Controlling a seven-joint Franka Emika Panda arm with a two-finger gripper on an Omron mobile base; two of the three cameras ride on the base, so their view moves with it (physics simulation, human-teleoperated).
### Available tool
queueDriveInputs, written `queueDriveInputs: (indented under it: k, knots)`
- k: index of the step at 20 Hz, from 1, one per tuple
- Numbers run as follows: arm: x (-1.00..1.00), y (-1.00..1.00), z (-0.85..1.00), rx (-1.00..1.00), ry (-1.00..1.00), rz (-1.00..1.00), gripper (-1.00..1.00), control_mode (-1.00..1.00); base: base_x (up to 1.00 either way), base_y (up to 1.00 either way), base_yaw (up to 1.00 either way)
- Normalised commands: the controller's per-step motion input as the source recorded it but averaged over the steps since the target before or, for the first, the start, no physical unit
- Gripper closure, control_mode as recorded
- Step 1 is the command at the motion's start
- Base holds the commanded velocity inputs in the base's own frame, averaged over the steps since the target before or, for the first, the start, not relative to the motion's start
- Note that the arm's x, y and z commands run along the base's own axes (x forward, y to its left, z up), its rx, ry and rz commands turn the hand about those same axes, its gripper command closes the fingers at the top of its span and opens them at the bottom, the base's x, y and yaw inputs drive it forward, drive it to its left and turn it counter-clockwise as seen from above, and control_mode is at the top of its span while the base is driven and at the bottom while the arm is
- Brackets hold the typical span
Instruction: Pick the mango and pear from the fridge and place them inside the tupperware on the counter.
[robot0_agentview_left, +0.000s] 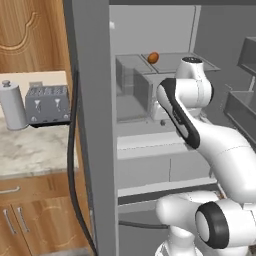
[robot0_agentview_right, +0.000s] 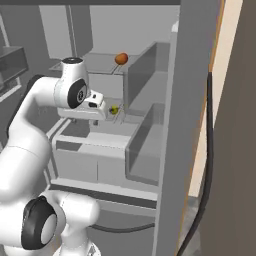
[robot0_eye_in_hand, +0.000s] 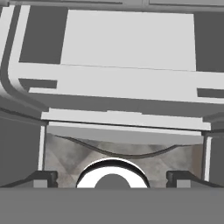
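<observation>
Reached into fridge (robot0_agentview_left: 95, 125) toward pear (robot0_agentview_right: 114, 110), fingers (robot0_eye_in_hand: 43, 177) spread wide, empty; mango (robot0_agentview_left: 153, 57) waited on upper shelf (robot0_agentview_left: 175, 61).

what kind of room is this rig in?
A rendered kitchen, most likely: an open fridge with a mango on a shelf, and a toaster on a marbled counter over wooden cabinets.
</observation>
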Motion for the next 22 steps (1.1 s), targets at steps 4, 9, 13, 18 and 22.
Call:
queueDriveInputs:
  k: [4,9,13,18,22]
  knots:
    - [0.00,0.00,0.00,0.00,0.00,0.00,-1.00,1.00,0.42,-0.48,0.12]
    - [0.00,0.00,0.00,0.00,0.00,0.00,-1.00,1.00,0.54,-0.26,0.06]
    - [0.00,0.00,0.00,0.00,0.00,0.00,-1.00,1.00,0.59,-0.01,0.00]
    - [0.00,0.00,0.00,0.00,0.00,0.00,-1.00,1.00,0.35,0.00,0.00]
    - [0.08,0.00,0.00,0.00,0.00,0.00,-1.00,-1.00,0.00,0.00,0.00]
